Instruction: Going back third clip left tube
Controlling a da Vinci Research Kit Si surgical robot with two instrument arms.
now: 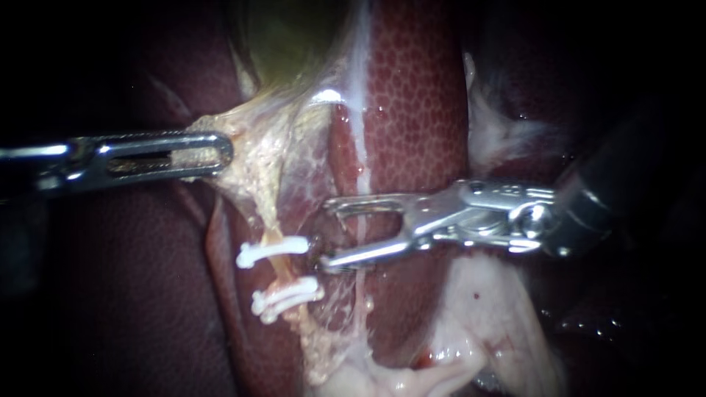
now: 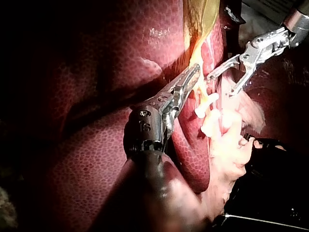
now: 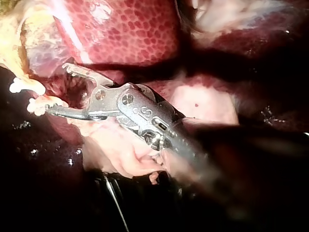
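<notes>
While my left instrument lies level across the endoscope view, its slotted jaws are closed together on pale tissue just below the greenish gallbladder, and that tissue is stretched taut toward the jaws. From there the left tube runs down over the liver, thin and yellowish. It carries white clips at two spots. The upper clip crosses the tube, and the lower clip sits just beneath, apart from the upper. The lower one looks doubled; I can't tell if it's one clip or two. My right instrument comes in from the right with its jaws wide apart, gripping nothing. The tips point at the tube. The lower jaw's tip is just beside the upper clip's right end, and I can't tell whether it touches. The upper jaw's tip sits above that clip, near the tube but clear of it. A thin pale strand runs down the liver in line with the gap between the open jaws; whether it passes over or under them is not clear. Right wrist view agrees: jaws spread, both clips just ahead of the tips, one jaw's tip right next to the nearer clip. Left wrist view shows my left jaws clamped on the yellowish tissue and the right jaws open just beside them.
</notes>
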